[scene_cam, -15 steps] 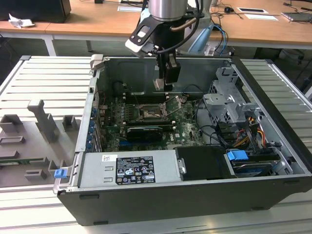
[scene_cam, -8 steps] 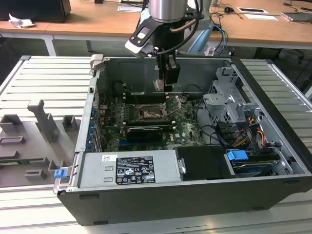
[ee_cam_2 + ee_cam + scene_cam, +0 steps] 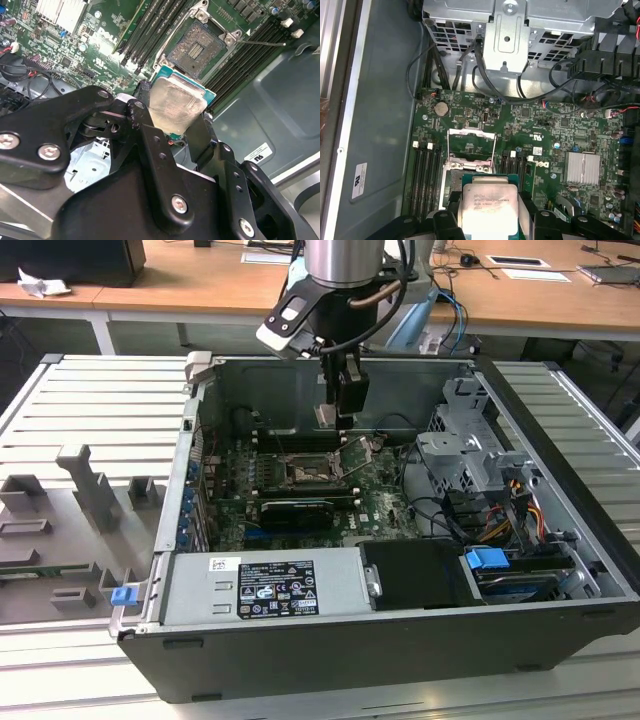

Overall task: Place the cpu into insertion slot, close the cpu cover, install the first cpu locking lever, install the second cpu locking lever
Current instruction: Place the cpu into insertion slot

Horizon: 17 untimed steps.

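Wooden desks (image 3: 200, 285) run across the back of the room, and in front of them a ribbed pale metal table (image 3: 90, 410) carries the work. Several grey block fixtures (image 3: 90, 485) stand on the table at the exterior view's left, with a small blue clip (image 3: 123, 595) by the corner of an open computer case (image 3: 560, 570) that lies on its side with its panel off. Inside the case, a boxed power supply (image 3: 265, 585) fills the near edge, a metal drive cage (image 3: 470, 455) sits at the exterior view's right, and the green motherboard (image 3: 380, 500) covers the floor. The arm comes down from above into the case, and its gripper (image 3: 340, 405) hangs over the board. The black fingers (image 3: 142, 95) are clamped on two opposite edges of the cpu (image 3: 177, 102), whose pale grey top faces both wrist cameras. The cpu is held in the air, apart from the board, above and near the insertion slot (image 3: 196, 49), which lies bare with its dark centre exposed. In the first wrist view the cpu cover (image 3: 472, 141) is swung open just past the slot, its square window showing the board behind it. A thin metal lever (image 3: 260, 44) sticks out beside the slot, across the long black memory slots (image 3: 145, 25). A finned silver heat sink (image 3: 581, 167) sits further along the board.
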Each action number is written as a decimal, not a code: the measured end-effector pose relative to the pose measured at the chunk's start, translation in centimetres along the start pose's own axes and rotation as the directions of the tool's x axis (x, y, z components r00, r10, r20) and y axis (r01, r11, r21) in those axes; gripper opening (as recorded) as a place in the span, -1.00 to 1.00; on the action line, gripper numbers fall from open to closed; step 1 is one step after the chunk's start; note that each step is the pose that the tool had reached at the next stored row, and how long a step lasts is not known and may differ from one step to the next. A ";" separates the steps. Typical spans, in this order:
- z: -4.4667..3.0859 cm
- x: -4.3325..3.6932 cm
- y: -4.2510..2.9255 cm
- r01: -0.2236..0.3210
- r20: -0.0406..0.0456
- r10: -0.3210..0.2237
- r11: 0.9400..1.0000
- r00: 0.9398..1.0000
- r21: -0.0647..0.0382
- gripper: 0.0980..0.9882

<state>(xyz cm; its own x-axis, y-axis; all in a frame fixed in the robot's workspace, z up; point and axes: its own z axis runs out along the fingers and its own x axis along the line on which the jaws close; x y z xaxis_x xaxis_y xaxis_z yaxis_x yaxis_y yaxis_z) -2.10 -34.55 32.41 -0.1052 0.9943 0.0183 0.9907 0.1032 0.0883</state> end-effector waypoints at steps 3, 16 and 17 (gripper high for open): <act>0.08 0.00 -0.01 0.000 0.000 0.000 1.000 1.000 0.000 -0.03; 0.84 0.07 -0.16 -0.039 0.003 0.039 0.999 0.999 -0.001 -0.03; 0.99 0.08 -0.19 -0.049 0.004 0.049 0.999 0.999 -0.001 -0.03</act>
<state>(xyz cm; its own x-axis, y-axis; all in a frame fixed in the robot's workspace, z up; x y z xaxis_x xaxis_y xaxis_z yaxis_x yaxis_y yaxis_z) -2.22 -34.46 31.41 -0.0561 0.9983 0.0183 0.9946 0.0543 0.0883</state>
